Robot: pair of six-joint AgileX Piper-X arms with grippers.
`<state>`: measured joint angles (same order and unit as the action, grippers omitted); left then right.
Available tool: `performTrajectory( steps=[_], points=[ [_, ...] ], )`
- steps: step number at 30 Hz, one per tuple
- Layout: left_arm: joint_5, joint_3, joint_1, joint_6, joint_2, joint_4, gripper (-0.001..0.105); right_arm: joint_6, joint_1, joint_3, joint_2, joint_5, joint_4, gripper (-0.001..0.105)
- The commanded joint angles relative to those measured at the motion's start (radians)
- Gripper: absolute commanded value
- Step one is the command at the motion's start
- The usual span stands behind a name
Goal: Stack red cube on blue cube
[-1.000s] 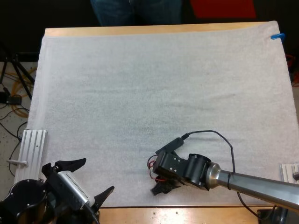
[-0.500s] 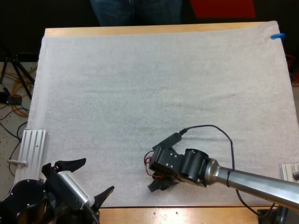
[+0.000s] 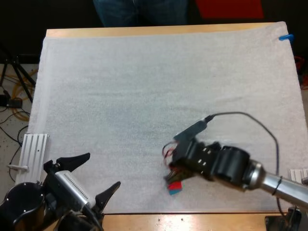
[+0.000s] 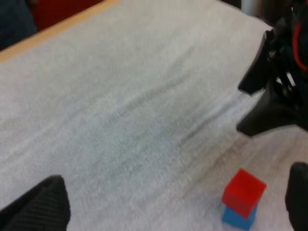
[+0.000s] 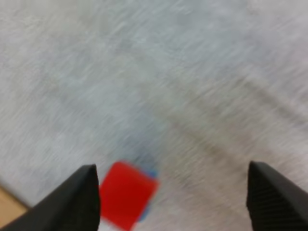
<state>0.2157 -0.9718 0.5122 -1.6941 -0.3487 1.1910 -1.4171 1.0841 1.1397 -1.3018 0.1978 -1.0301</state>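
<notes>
Across the wooden counter (image 3: pixel 144 32) lies a white mat (image 3: pixel 144 96), and a person's legs (image 3: pixel 139 12) stand at its far side, well away from both sets of jaws. The right arm (image 3: pixel 231 166) reaches in low over the near part of the mat, its wrist bent so the right jaws point down at the mat. The left arm (image 3: pixel 67 185) sits back at the near corner with its left jaws aimed forward across the mat. The right jaws are spread wide and grip nothing. The left jaws are also parted and empty. The red cube (image 4: pixel 244 191) rests on top of the blue cube (image 4: pixel 238 216), so the stack looks made. Seen from the right wrist, it sits below the right jaws, inside their gap but close against one finger (image 5: pixel 86 197), with no contact that I can make out. A sliver of blue (image 5: pixel 152 175) shows past the red top (image 5: pixel 127 194), so the red one seems slightly turned or offset on its base. For the left jaws the stack lies ahead and near the mat, nearer one finger (image 4: pixel 299 192), with the right jaws just beyond it. Both cubes look small, light and stiff, with smooth faces that could slip. If the red cube needs squaring, I would pinch two opposite side faces above the seam, gently, so the blue one stays put.
</notes>
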Motion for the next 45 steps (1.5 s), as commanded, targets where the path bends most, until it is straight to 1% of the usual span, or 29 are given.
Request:
performTrajectory(
  steps=[1,3,4,6,7,9,10,11,13,15,16,18,19,21,22,24,25,27,30,32,33,36,40,45],
  points=[
    [0.004,-0.002,0.005,-0.013,-0.016,-0.043,0.087,-0.035,-0.043,0.008,0.014,0.010,0.002,0.062],
    [-0.004,-0.002,0.005,-0.007,-0.046,-0.075,0.087,-0.084,-0.129,0.012,0.026,0.008,0.004,0.062],
    [-0.005,-0.002,0.005,-0.004,-0.054,-0.085,0.087,-0.096,-0.151,0.012,0.029,0.008,0.004,0.062],
    [-0.018,-0.002,0.005,0.004,-0.090,-0.131,0.087,-0.158,-0.235,0.012,0.040,0.007,0.007,0.062],
    [-0.025,-0.002,0.002,0.005,-0.100,-0.140,0.087,-0.168,-0.259,0.012,0.042,0.007,0.010,0.062],
    [-0.026,-0.002,-0.019,0.017,-0.145,-0.206,0.087,-0.232,-0.343,0.012,0.056,-0.008,0.046,0.062],
    [-0.024,-0.002,-0.028,0.018,-0.151,-0.227,0.087,-0.244,-0.365,0.012,0.061,-0.017,0.063,0.062],
    [-0.023,-0.002,-0.049,0.017,-0.170,-0.271,0.087,-0.252,-0.412,0.012,0.071,-0.033,0.095,0.062],
    [-0.018,-0.002,-0.087,0.028,-0.197,-0.327,0.087,-0.265,-0.476,0.012,0.088,-0.080,0.151,0.062],
    [0.000,-0.002,-0.165,0.048,-0.232,-0.380,0.087,-0.272,-0.577,0.012,0.110,-0.140,0.201,0.062],
    [0.009,-0.002,-0.180,0.048,-0.241,-0.391,0.087,-0.273,-0.603,0.012,0.115,-0.149,0.206,0.062],
    [0.078,-0.002,-0.287,0.058,-0.276,-0.420,0.087,-0.309,-0.701,0.012,0.135,-0.161,0.208,0.062],
    [0.090,-0.002,-0.316,0.061,-0.281,-0.423,0.087,-0.321,-0.716,0.012,0.139,-0.161,0.203,0.062],
    [0.148,-0.002,-0.428,0.062,-0.302,-0.434,0.087,-0.367,-0.799,0.012,0.164,-0.165,0.186,0.062],
    [0.162,-0.002,-0.456,0.064,-0.306,-0.435,0.087,-0.377,-0.829,0.012,0.175,-0.167,0.180,0.062],
    [0.166,-0.002,-0.538,0.062,-0.307,-0.436,0.087,-0.415,-0.909,0.012,0.205,-0.181,0.159,0.062],
    [0.166,-0.004,-0.549,0.062,-0.305,-0.436,0.087,-0.422,-0.929,0.012,0.211,-0.181,0.156,0.062],
    [0.166,-0.009,-0.582,0.062,-0.289,-0.436,0.087,-0.462,-1.007,0.012,0.248,-0.181,0.132,0.062],
    [0.166,-0.026,-0.586,0.062,-0.268,-0.428,0.087,-0.511,-1.076,0.012,0.299,-0.198,0.097,0.062],
    [0.166,-0.042,-0.586,0.078,-0.251,-0.418,0.087,-0.506,-1.105,0.002,0.343,-0.198,0.089,0.062],
    [0.166,-0.054,-0.586,0.094,-0.238,-0.407,0.087,-0.501,-1.108,-0.006,0.373,-0.198,0.089,0.062],
    [0.161,-0.074,-0.586,0.107,-0.199,-0.376,0.087,-0.492,-1.107,-0.026,0.443,-0.203,0.084,0.062],
    [0.161,-0.076,-0.586,0.107,-0.119,-0.350,0.087,-0.471,-1.107,-0.060,0.535,-0.198,0.083,0.062],
    [0.161,-0.076,-0.586,0.107,0.005,-0.263,0.087,-0.471,-1.107,-0.142,0.691,-0.198,0.083,0.062]
  ],
)
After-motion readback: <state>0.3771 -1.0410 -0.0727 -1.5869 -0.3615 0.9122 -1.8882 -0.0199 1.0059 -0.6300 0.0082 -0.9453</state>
